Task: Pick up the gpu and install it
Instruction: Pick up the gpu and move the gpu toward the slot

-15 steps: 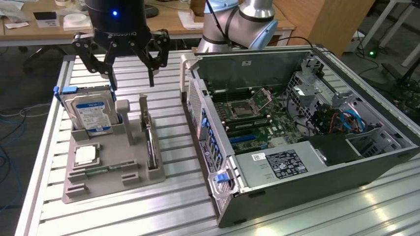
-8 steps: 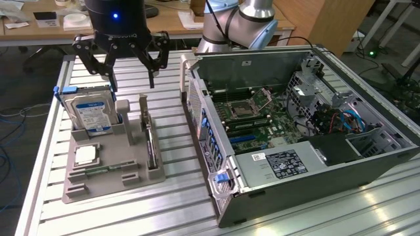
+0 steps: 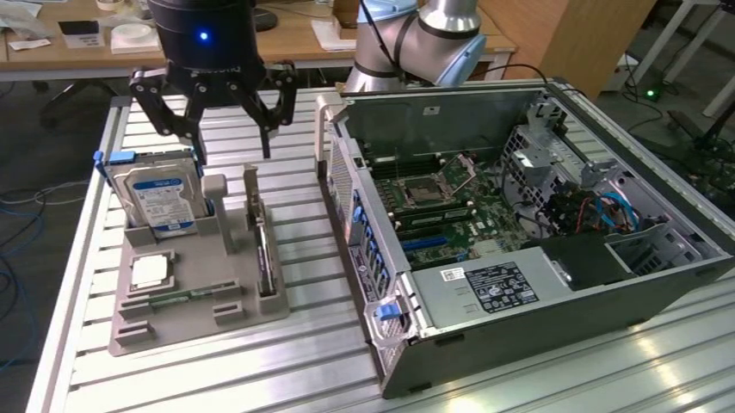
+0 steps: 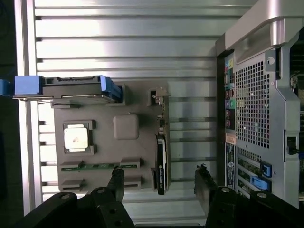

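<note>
The gpu [image 3: 265, 251] stands edge-on as a thin dark slab in a slot of the grey holder [image 3: 195, 301] on the exterior view's left. My gripper [image 3: 230, 142] hangs above the holder's far end, open, with nothing between its fingers. In the wrist view the gpu [image 4: 161, 164] runs along the holder's edge. It lies roughly midway between the two black fingers [image 4: 116, 183] of my gripper [image 4: 160, 186], which are spread wide and well clear of it.
The holder also carries a blue-labelled hard drive [image 3: 161, 194], a silver processor [image 3: 150, 274] and a green memory stick [image 3: 184, 297]. The open computer case [image 3: 379, 258] lies on the exterior view's right with its motherboard [image 3: 448, 211] exposed. Slatted aluminium table [image 3: 310, 284] lies between holder and case.
</note>
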Controlling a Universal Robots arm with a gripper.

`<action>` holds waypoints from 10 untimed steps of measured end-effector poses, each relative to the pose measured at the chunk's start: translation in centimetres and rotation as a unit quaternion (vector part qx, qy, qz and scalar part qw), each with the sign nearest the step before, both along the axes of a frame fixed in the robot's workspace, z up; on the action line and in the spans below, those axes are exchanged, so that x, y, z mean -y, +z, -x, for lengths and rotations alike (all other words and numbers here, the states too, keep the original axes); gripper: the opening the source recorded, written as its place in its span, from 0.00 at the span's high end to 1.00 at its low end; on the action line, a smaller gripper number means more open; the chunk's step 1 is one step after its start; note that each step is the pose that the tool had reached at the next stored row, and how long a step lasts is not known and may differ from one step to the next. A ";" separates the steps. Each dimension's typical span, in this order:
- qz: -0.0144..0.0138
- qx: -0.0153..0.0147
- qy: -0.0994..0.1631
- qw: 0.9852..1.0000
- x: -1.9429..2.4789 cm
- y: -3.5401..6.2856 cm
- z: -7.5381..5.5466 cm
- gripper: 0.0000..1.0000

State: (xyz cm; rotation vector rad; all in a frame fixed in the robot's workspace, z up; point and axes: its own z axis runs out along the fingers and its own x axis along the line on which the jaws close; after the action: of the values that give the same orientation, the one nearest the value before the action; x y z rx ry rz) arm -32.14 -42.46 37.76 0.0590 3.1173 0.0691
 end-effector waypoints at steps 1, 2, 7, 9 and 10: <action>0.000 0.000 0.000 1.000 0.02 -0.07 0.0 0.29; 0.000 0.000 0.000 1.000 0.06 -0.12 0.0 0.29; 0.000 0.000 0.000 1.000 0.31 -0.41 0.0 0.29; 0.000 0.000 0.000 1.000 0.35 -0.52 0.0 0.29; 0.000 0.000 0.000 1.000 0.36 -0.60 0.0 0.29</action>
State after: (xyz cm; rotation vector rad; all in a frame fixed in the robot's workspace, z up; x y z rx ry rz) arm -32.13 -42.82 37.17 0.0585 3.1174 0.0691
